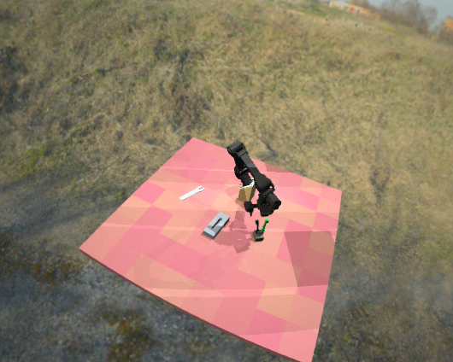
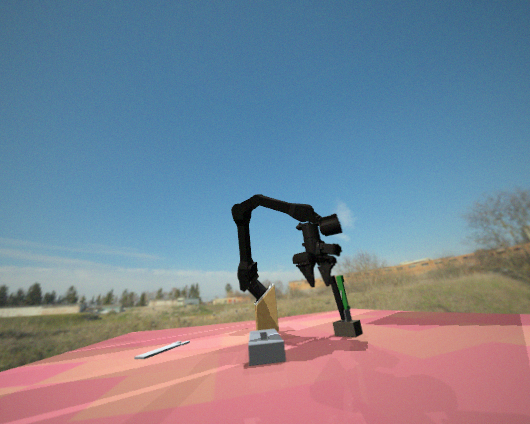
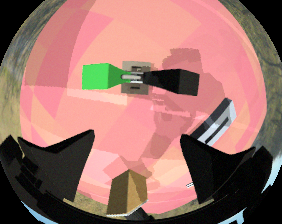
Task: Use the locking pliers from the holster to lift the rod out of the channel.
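On a big pink and peach patchwork table [image 1: 178, 265] [image 2: 208, 390], the black arm [image 1: 252, 171] [image 2: 270, 202] arches up from a tan wedge-shaped block [image 1: 245, 193] [image 2: 267, 311] [image 3: 128, 192], so that's the biggest stuff covered. Its gripper [image 1: 259, 213] [image 2: 319, 285] [image 3: 138, 135] points down with the jaws spread wide and nothing between them. Next size down is the gray channel block [image 1: 211, 230] [image 2: 267, 350] [image 3: 226, 117], lying flat with a dark narrow slot in its top; can't really make out the rod in there. Then there's a flat white wrench-shaped piece [image 1: 191, 194] [image 2: 160, 351], off on the far side of the block from the pliers. The locking pliers [image 1: 265, 225] [image 2: 341, 295] [image 3: 97, 76] stand handles-up in a small dark holster [image 1: 258, 236] [image 2: 348, 328] [image 3: 137, 90], one handle bright green, the other black, splayed apart, with a bit of silvery metal between them. As for the jaws, the pliers sit lower and off to one side, out past the fingertips, and in the wrist view they show beyond the gap, not in it.
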